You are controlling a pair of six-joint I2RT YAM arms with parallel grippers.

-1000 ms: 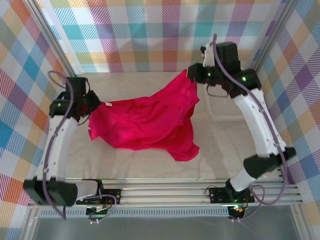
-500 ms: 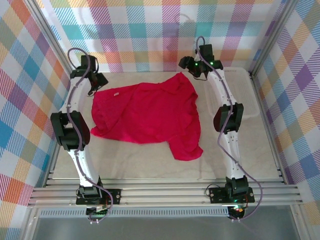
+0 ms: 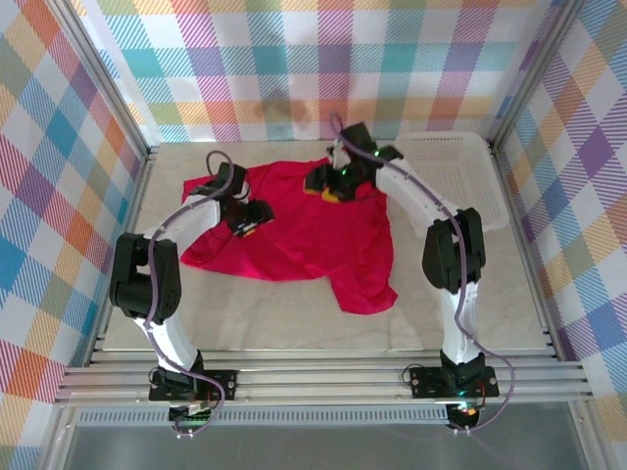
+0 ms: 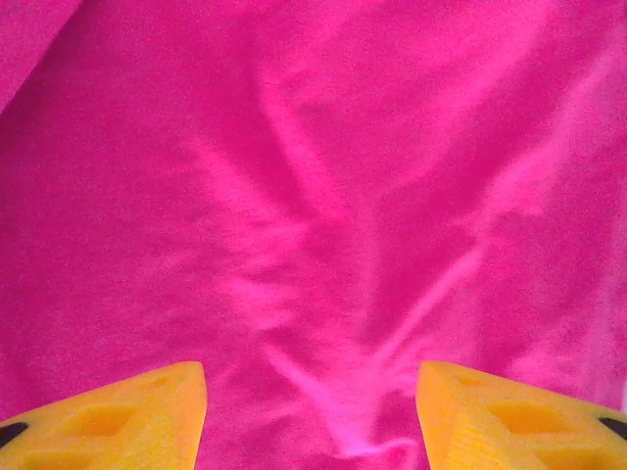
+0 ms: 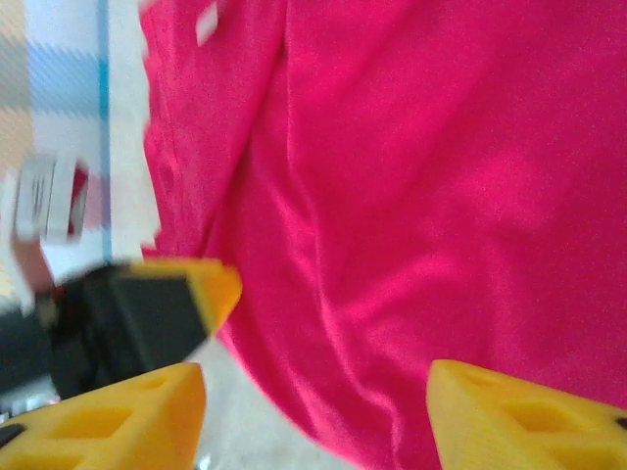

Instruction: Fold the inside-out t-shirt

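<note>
Both arms have swung in from the back corners since half a second ago. The left gripper [image 3: 250,215] and right gripper [image 3: 328,186] now hang over the t-shirt [image 3: 294,240] instead of beside it. The shirt's outline has barely shifted in that time. A second ago it was strung up between them.

Jaws: both sets stand apart in the wrist views, with red cloth showing in the gap and nothing pinched.

Shirt position: loose and roughly spread on the surface [image 3: 294,333], back-centre, wrinkled. One lobe trails toward the near edge on the right.

Progress, my read:
- Done: laid down and released, mostly opened out.
- Not done: no fold line visible anywhere and the edges aren't squared. Can't tell from these views whether it is inside out or already turned.
- So this is the start of the folding proper. Flattening probably comes first.

Labels: a small white tag [image 5: 208,22] sits at the cloth edge in the right wrist view, too blurred to read. No print or brand visible on the fabric.
</note>
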